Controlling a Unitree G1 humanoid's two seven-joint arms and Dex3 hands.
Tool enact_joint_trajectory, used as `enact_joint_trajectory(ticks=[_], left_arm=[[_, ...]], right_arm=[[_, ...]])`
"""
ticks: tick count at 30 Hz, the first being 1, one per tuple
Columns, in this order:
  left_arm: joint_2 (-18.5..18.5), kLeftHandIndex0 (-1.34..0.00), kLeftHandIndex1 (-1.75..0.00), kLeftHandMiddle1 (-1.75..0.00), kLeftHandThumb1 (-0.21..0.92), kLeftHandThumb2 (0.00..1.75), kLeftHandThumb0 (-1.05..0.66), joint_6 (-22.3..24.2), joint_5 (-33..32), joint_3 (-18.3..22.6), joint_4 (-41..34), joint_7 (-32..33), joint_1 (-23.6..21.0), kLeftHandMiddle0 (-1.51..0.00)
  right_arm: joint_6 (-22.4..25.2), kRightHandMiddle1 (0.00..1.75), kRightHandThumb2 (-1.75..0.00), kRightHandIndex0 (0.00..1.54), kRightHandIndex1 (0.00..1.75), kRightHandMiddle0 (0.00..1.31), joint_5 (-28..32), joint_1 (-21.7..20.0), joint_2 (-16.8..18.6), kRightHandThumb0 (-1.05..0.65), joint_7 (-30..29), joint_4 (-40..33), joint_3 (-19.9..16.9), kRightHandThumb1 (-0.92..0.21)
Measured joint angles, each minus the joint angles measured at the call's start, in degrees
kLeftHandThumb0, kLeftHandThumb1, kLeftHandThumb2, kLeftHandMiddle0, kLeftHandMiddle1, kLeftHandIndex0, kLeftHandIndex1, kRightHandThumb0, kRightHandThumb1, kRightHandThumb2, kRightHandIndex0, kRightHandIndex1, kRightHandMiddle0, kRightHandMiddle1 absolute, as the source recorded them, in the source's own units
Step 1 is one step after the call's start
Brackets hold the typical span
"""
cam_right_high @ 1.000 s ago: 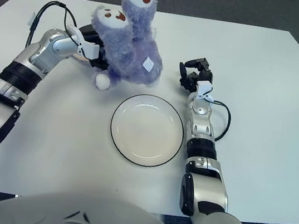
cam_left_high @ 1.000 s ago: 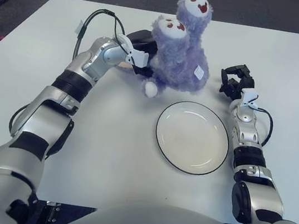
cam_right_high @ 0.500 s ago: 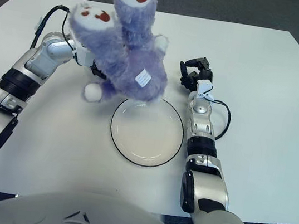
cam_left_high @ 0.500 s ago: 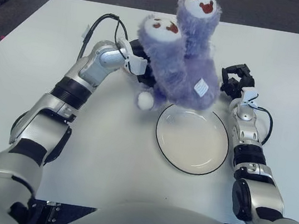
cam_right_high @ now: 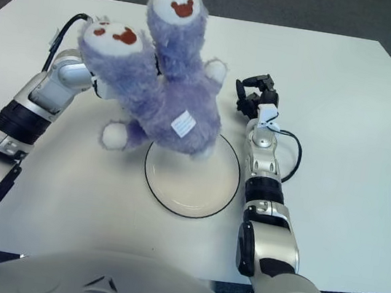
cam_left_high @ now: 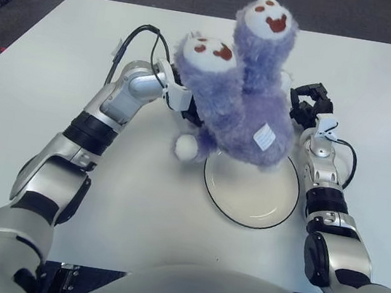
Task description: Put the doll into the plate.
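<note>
Two round white foot soles with red-brown paw pads are topping the purple furry doll (cam_left_high: 242, 102), which is sitting raised above the white table (cam_left_high: 38, 64), its lower body overhanging the plate's rim at about 11 o'clock. A white tag is showing on its side, and a small white paw is dangling at its 8 o'clock. The left hand (cam_left_high: 182, 94) is gripping the doll from the 9 o'clock side, its fingers mostly buried in the fur. The white plate (cam_left_high: 254, 194) with a dark rim is lying flat, bare across its centre. The right hand (cam_left_high: 306, 104) is resting on the table at the plate's 1 o'clock, fingers curled and holding nothing.
</note>
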Motion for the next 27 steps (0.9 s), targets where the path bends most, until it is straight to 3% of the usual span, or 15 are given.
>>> enact_joint_trajectory(ticks=[12,14,21,23,27], left_arm=[[-1.3,-0.4,-1.61,-1.75,0.45,1.12,0.0,-0.5,3.8,-1.6,-0.2,0.2,1.0,-0.5],[-1.8,-0.5,-1.41,-1.75,0.5,0.99,0.0,-0.9,4.2,-2.0,0.0,0.2,1.0,-0.48],[-3.0,-0.56,-1.28,-1.75,0.54,0.9,-0.01,-1.6,5.1,-2.5,0.7,0.3,1.0,-0.46],[-3.3,-0.32,-1.52,-1.74,0.76,0.69,0.0,-1.6,5.3,-2.5,0.9,0.3,0.8,-0.28],[-4.4,-0.18,-1.65,-1.73,0.88,0.58,0.0,-0.1,6.1,-3.4,1.8,-0.3,-0.8,-0.17]], right_arm=[[-0.2,1.57,-0.35,0.79,1.74,0.38,0.0,-0.7,-0.3,-0.36,-0.1,1.1,0.1,-0.92],[-0.3,1.56,-0.34,0.78,1.74,0.39,0.0,-0.9,-0.3,-0.36,-0.1,1.3,0.1,-0.92],[-0.3,1.55,-0.33,0.78,1.73,0.4,0.0,-1.3,-0.3,-0.36,-0.1,1.9,0.2,-0.92],[-0.2,1.54,-0.33,0.77,1.72,0.4,0.0,-1.3,-0.3,-0.36,-0.1,1.9,0.2,-0.92],[-0.1,1.54,-0.33,0.76,1.72,0.41,0.0,-1.7,-0.4,-0.36,-0.2,2.3,0.1,-0.92]])
